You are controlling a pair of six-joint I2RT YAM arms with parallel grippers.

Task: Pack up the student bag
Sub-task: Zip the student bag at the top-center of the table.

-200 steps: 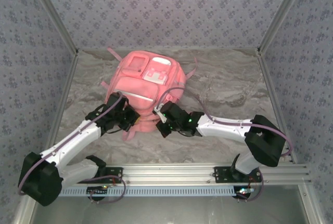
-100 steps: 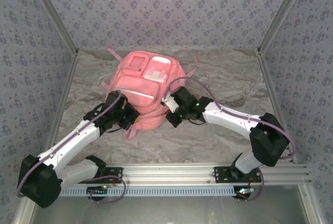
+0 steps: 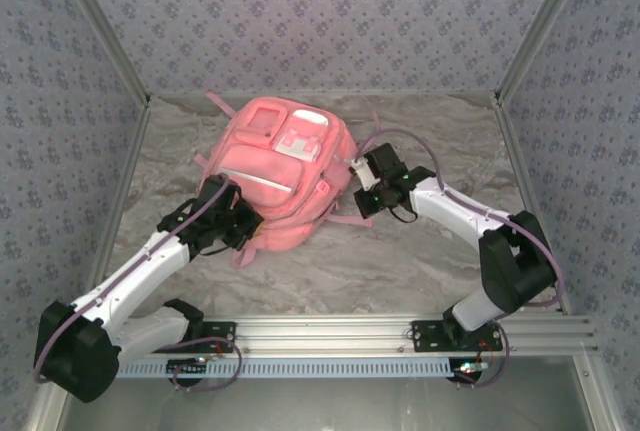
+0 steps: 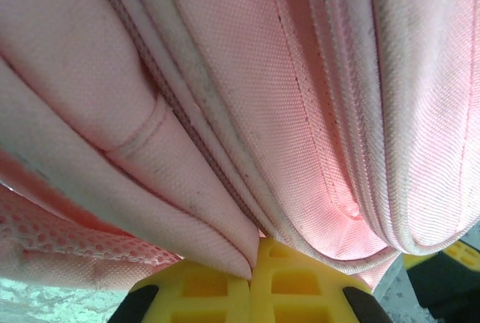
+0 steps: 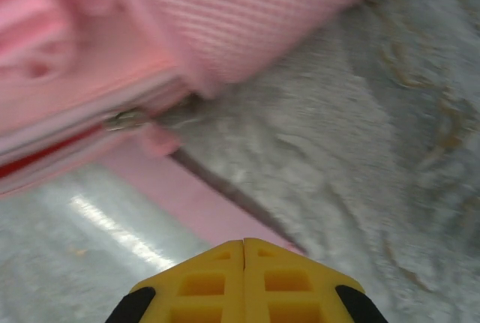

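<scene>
- Top external cam: student bag (image 3: 285,166), a big soft pink cloth backpack w/ white patches and a pale stripe, lies flat on the table, front pockets up. It sits left of the middle, toward the back wall.
- Left wrist cam: pink bag cloth (image 4: 225,113) hangs in folds, very close up, w/ seams and a bit of pink mesh at the low left.
- Right wrist cam: blurry side of the bag (image 5: 247,16) at the top, w/ a small shiny metal zip pull (image 5: 124,120) at its edge. A flat pink strap (image 5: 217,222) lies on the table below it.
- Left gripper (image 3: 240,226) is at the bag's near left edge, touching it. Its yellow tips (image 4: 251,278) are together, and a cloth fold comes down right to the line btwn them. Can't tell if any cloth is caught there.
- Right gripper (image 3: 360,191) is just beside the bag's right side. Its yellow tips (image 5: 244,270) are pressed together w/ nothing btwn them, above the strap.
- Grey marble-look table (image 3: 420,251) is under it all and looks rough and blurry in the right wrist cam (image 5: 360,151).
- Silver metal rail (image 3: 350,336) runs along the near edge, and both arm bases are bolted to it.
- Blue-grey walls w/ small flower dots (image 3: 320,21) stand at the back and on both sides.
</scene>
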